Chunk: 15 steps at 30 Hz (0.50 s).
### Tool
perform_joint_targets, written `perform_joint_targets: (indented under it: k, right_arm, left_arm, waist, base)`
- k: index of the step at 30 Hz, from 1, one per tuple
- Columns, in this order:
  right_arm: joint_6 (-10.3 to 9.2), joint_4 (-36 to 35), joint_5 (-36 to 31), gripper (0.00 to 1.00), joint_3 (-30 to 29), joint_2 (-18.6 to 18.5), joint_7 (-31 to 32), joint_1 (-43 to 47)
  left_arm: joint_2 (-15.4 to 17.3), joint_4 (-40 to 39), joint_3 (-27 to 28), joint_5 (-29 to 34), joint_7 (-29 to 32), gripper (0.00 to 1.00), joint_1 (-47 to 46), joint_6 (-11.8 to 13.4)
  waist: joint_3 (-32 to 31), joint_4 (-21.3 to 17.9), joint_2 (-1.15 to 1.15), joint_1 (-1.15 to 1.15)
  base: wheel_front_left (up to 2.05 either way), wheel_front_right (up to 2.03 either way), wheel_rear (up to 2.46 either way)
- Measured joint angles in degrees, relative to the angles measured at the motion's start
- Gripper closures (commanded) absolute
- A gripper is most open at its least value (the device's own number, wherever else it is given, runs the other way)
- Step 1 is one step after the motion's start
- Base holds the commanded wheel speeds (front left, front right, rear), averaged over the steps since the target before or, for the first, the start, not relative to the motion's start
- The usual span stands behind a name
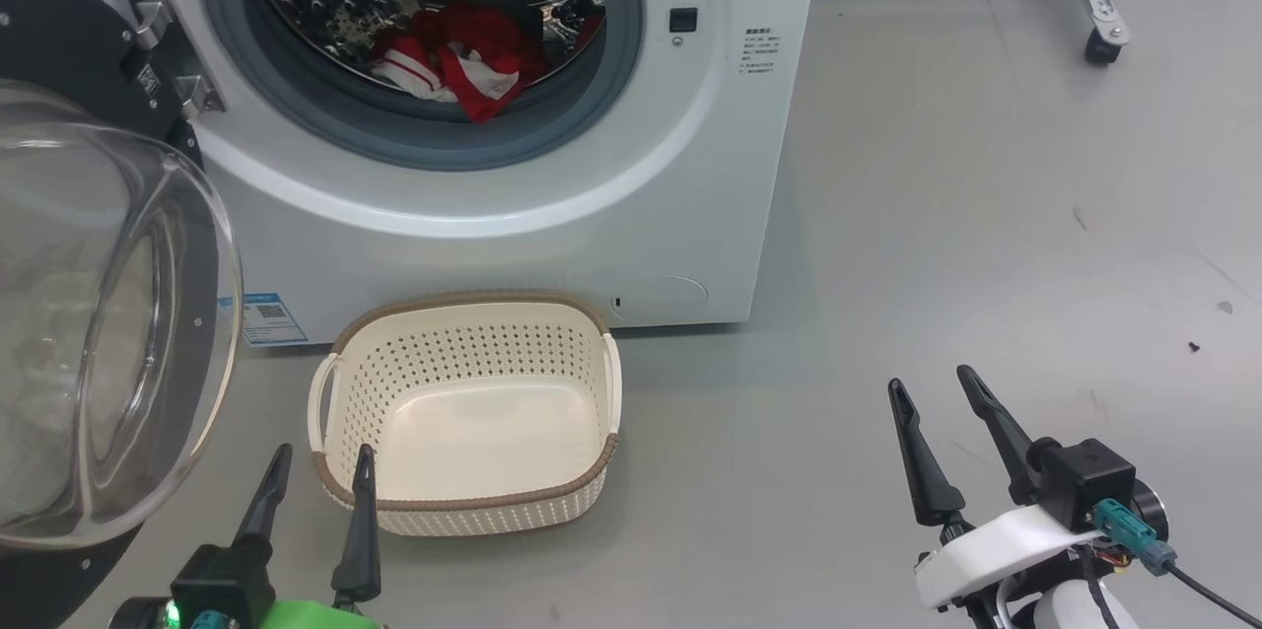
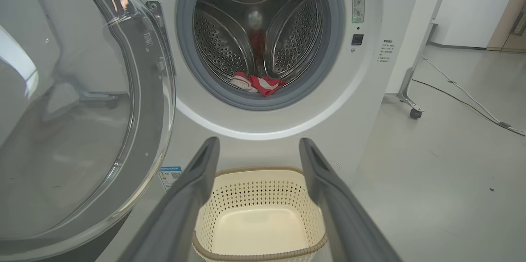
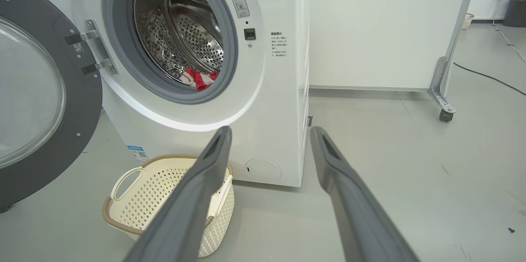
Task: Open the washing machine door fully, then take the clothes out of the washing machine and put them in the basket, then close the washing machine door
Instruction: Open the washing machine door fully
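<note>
The white washing machine (image 1: 552, 215) stands ahead with its round door (image 1: 89, 333) swung wide open to the left. Red and white clothes (image 1: 458, 62) lie low in the steel drum; they also show in the left wrist view (image 2: 259, 82) and the right wrist view (image 3: 199, 78). The cream basket (image 1: 468, 496) sits on the floor before the machine with nothing in it. My left gripper (image 1: 322, 456) is open just left of the basket's near corner, holding nothing. My right gripper (image 1: 932, 383) hangs open over bare floor far to the right.
A white panel on a wheeled metal foot (image 1: 1102, 45) stands behind the machine at the right. A cable (image 2: 468, 104) runs across the grey floor beyond it. The open door's glass bowl (image 2: 74, 110) bulges close to my left arm.
</note>
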Motion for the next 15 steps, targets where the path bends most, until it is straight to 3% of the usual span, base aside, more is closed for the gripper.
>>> perform_joint_targets:
  k: [15]
  right_arm:
    - [-0.56,-0.9,0.2,0.0,-0.8,0.0,0.0,1.7]
  left_arm:
    - [-0.1,-0.7,-1.1,0.1,1.2,0.0,0.7,0.2]
  waist:
    - [-0.6,-1.4,0.0,0.0]
  base:
    - [0.0,0.0,0.0]
